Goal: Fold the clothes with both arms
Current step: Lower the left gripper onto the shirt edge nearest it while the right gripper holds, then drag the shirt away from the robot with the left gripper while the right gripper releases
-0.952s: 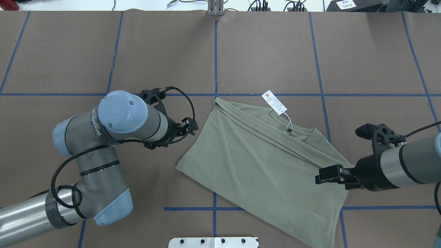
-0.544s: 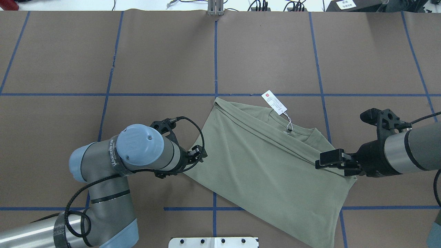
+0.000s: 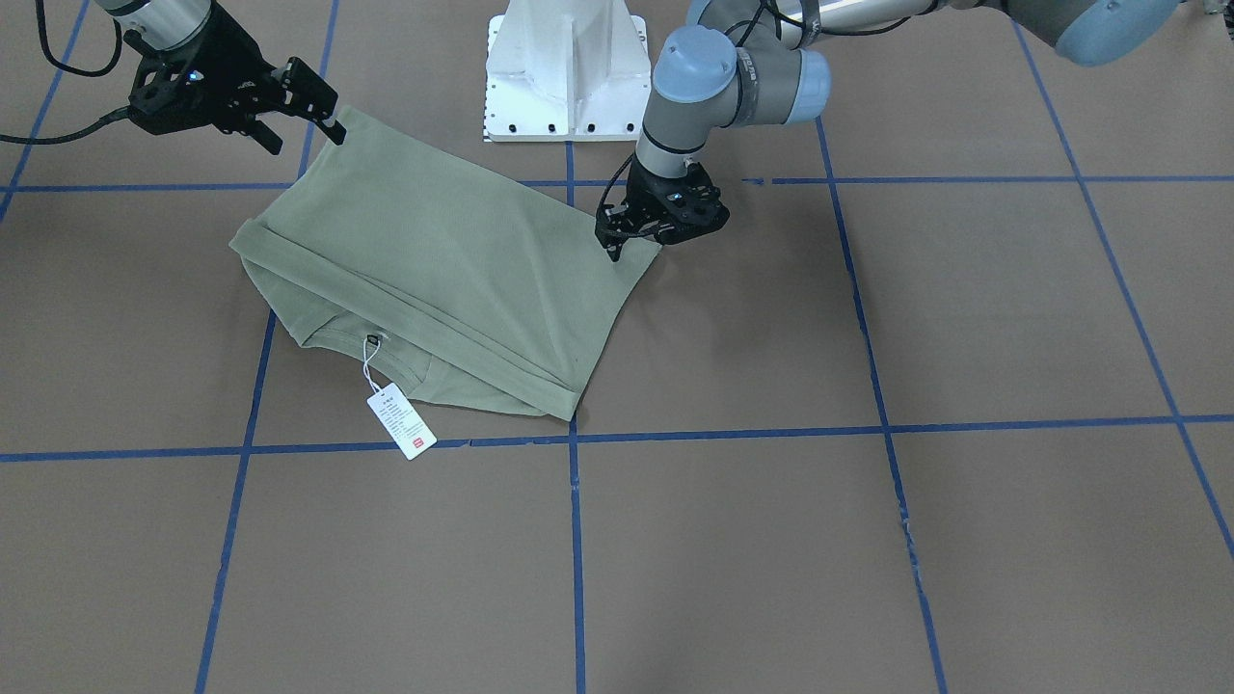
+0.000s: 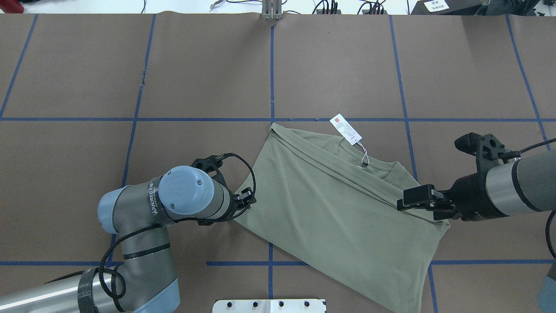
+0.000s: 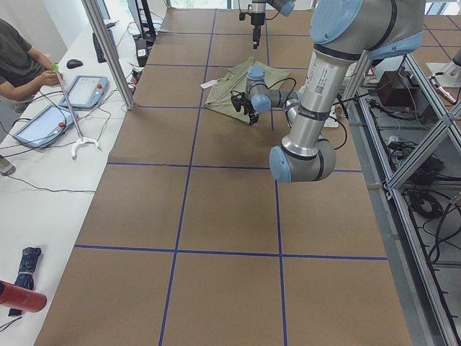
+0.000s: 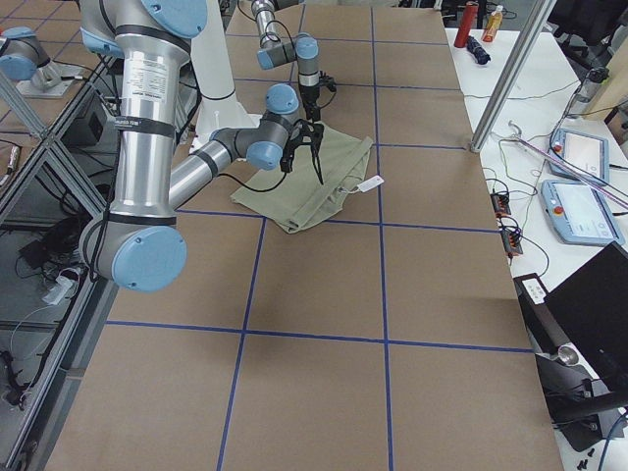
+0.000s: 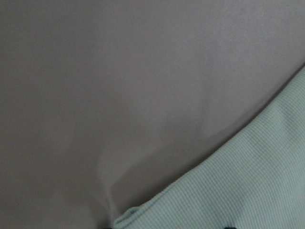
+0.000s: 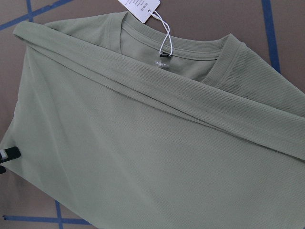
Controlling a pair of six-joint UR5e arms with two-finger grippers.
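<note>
Nearest the robot, the left fingers [image 3: 614,247] sit right at the shirt [image 4: 330,204] corner lying on the desk [image 4: 195,74]; they're still open, just starting to close. The right fingers [image 3: 313,96] are spread, released, at the opposite corner. The danger: pinching only the top layer would pull the fold apart. Beyond the fingers lies the hang tag [image 4: 345,129], with a red mark and print too small to read.

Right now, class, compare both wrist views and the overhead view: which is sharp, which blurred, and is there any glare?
Left wrist view: dim and soft, the edge of the sage-green knit shirt blurred against the brown paper table cover. Right wrist view: sharp, the shirt's ribbing and the string of the white paper hang tag crisp. Overhead view: even light, no glare.
</note>
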